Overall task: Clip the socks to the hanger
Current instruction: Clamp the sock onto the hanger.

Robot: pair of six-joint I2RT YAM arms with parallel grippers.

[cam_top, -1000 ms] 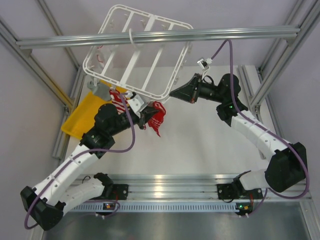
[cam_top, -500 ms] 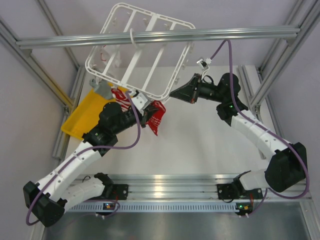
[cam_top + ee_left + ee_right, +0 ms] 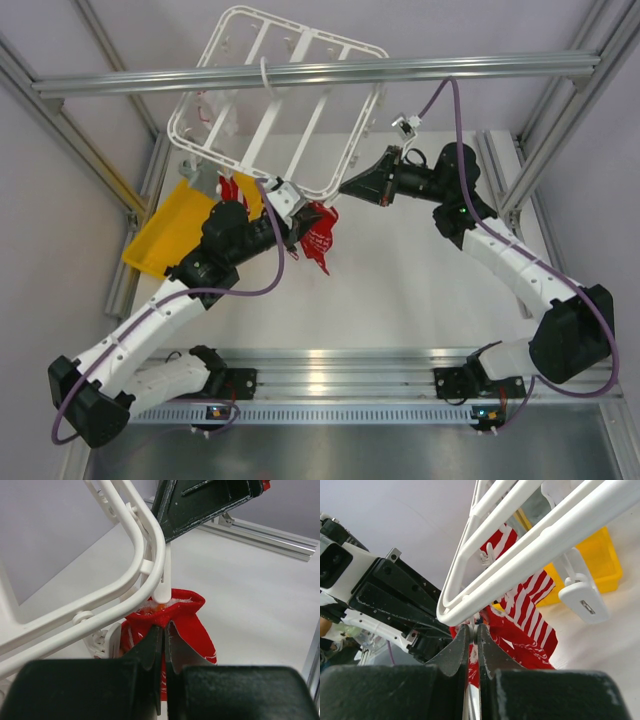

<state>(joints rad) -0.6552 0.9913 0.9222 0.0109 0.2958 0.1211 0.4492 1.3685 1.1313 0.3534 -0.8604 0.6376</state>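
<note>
In the top view's centre, the left gripper [image 3: 162,630] pinches a red sock [image 3: 190,622] up to the hanger [image 3: 545,555]'s corner clip [image 3: 164,580], which the right gripper [image 3: 472,629] squeezes, seemingly to open it.

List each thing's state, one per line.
left fingers, shut on red sock.
right fingers, shut on clip.
red sock, held up to the clip.
striped sock, hanging from the hanger.
hanger, hanging tilted.
yellow tray, lying flat, contents unclear.
</note>
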